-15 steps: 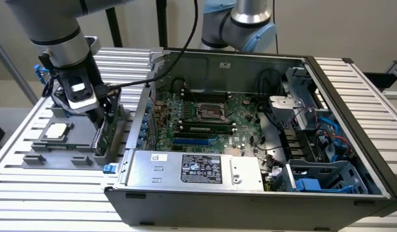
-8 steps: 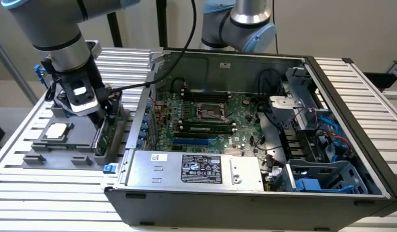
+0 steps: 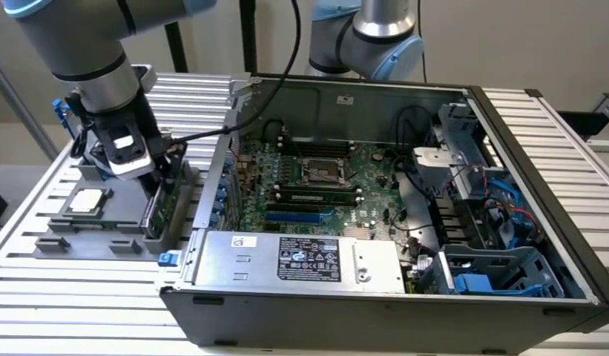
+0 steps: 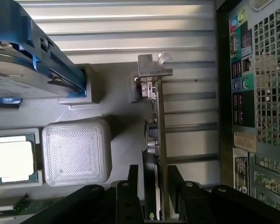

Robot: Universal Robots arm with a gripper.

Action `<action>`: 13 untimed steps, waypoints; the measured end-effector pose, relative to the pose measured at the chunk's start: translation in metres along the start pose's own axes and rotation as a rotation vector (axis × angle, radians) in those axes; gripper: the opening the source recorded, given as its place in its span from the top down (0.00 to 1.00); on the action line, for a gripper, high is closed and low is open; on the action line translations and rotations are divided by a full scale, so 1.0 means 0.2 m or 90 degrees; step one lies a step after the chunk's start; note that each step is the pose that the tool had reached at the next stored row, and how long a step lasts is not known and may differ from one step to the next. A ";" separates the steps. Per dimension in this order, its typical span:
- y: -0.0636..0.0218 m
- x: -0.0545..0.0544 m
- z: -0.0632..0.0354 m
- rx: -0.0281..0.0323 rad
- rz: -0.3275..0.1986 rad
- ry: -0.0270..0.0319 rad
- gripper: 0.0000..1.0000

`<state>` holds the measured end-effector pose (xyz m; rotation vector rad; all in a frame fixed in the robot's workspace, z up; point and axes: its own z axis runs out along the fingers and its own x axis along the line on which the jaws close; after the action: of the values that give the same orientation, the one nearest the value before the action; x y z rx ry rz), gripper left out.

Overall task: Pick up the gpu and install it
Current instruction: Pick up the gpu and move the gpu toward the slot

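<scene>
Arm: silver-grey round tube segments.
Joint caps: light blue, rounded.
Wrist housing: black and white block.
Cable: black, thin, trailing from the wrist toward 2 o'clock in the exterior view.
Gripper: black; angular fingers with small round screws.

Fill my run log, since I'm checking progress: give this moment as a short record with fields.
gripper: at the gpu, fingers open, one either side
gpu: upright on edge in grey holder, beside the case
installed: not yet
holder also bears: cpu, drive
</scene>
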<state>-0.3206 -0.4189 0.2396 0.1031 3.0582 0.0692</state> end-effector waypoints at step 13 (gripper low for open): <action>0.005 0.00 0.012 0.0004 0.000 -0.0001 1.00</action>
<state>-0.3206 -0.4178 0.2373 0.1030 3.0581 0.0682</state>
